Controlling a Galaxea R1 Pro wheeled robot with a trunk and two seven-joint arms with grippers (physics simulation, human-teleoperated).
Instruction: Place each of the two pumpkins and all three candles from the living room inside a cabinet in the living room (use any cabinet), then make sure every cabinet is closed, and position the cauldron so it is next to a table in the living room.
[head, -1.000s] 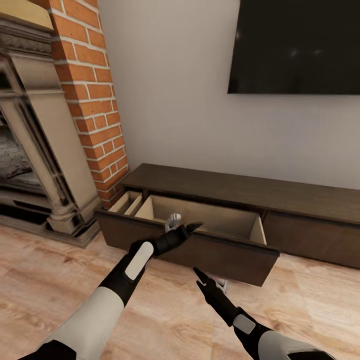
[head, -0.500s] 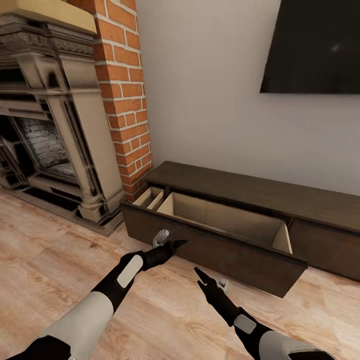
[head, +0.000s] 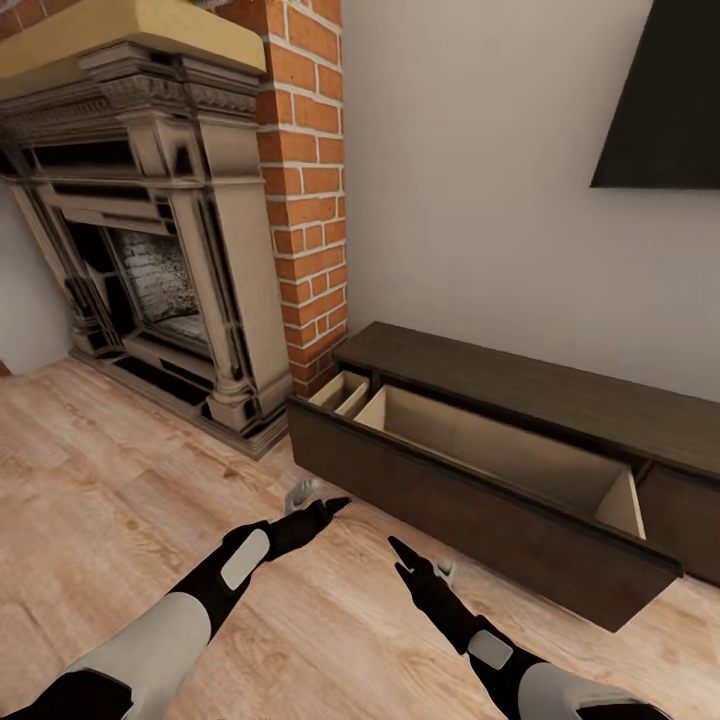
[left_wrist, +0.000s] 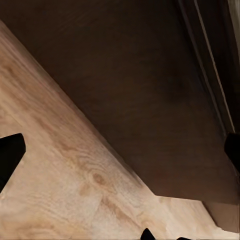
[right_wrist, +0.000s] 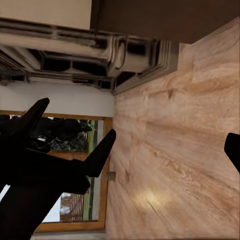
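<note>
While the long dark cabinet sits against the wall with its wide drawer pulled out over the plank floor, I'd judge the robot is between trips: the drawer is ready and something must be fetched to go in it. What I can see of its pale wooden inside looks bare, though the near part is hidden behind the flat, handle-less front. No pumpkin or candle is in sight, so the next move calls for turning toward wherever they lie, then coming back to load and push the drawer shut. Left of the cabinet stands the brick column and the grey fireplace. Both arms hang low over the floor, short of the drawer; the left gripper and the right gripper each have fingers spread and carry nothing.
</note>
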